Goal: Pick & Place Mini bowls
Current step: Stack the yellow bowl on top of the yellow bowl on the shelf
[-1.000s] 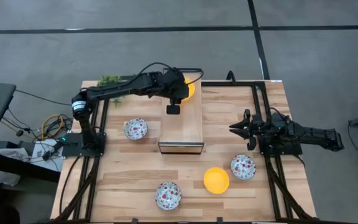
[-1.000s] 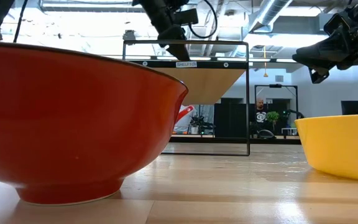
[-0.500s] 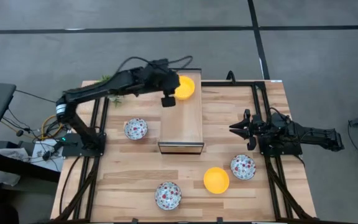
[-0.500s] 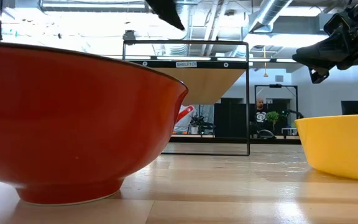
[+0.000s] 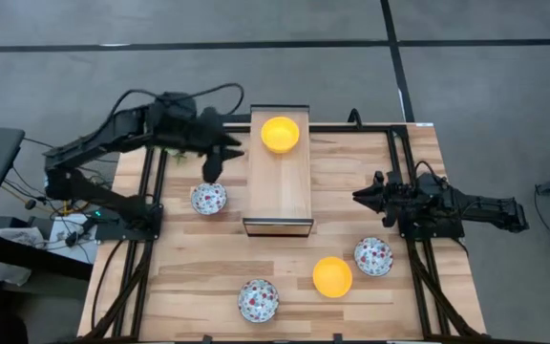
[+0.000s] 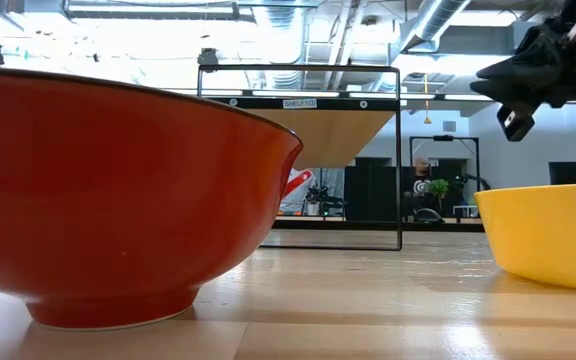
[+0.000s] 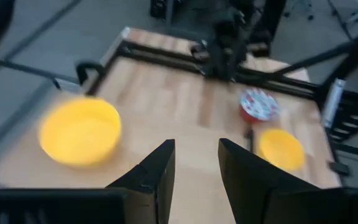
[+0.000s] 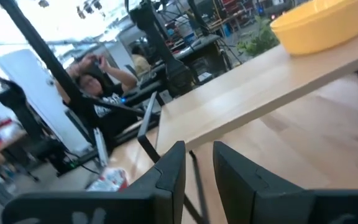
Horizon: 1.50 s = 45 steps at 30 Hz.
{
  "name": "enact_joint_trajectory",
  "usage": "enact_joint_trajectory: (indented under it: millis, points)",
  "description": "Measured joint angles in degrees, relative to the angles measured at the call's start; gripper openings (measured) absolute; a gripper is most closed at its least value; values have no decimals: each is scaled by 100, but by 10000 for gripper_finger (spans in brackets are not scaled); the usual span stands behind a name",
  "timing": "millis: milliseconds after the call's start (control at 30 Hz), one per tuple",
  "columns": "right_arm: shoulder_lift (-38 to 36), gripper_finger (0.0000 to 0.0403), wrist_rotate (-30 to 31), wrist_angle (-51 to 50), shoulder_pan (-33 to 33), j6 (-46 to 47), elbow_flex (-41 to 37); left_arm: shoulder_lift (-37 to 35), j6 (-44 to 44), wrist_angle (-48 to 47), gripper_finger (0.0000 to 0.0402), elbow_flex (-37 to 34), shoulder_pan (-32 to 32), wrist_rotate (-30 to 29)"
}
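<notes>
Yellow mini bowl [image 5: 280,134] sits on the raised wooden shelf [image 5: 279,186], at its far end. Left gripper [image 5: 215,164] hangs just left of the shelf, above a speckled bowl [image 5: 208,198], fingers slightly parted, empty. Right gripper [image 5: 367,196] waits at the right, fingers narrowly apart.

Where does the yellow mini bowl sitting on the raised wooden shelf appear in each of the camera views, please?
High view: yellow mini bowl at the shelf's far end.
Low view: not visible; the shelf shows only from below.
Left wrist view: near left.
Right wrist view: upper right.
Shared landmark: the shelf.
</notes>
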Motion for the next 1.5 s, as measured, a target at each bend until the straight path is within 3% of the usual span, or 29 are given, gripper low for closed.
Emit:
enact_joint_trajectory:
  millis: [133, 333, 700, 833, 967, 1200, 1500]
  points:
    - [0, 71, 0, -1, 0, 580, 0, -662, -530, 212, 121, -1024, -346, 4]
    - [0, 71, 4, -1, -2, 1277, 0, -1596, -1319, 1286, 121, -2633, -969, 8]
    - [0, 71, 36, 38, -2, 1281, 0, -2654, -2166, 2495, 121, -4725, -1841, 7]
    - [2, 71, 5, 226, 80, 1143, -2, -2830, -2274, 3421, 121, -5479, -2058, -73]
    - [2, 71, -4, 662, 302, 799, -2, -3008, -2152, 4714, 121, -6228, -2134, -100]
    - [112, 71, 171, 811, 932, 680, 299, -3541, -2175, 5943, 121, -7406, -2114, -131]
    - [1356, 71, 874, 774, 1754, 72, 1234, -4437, -2178, 6415, 121, -8358, -2116, -149]
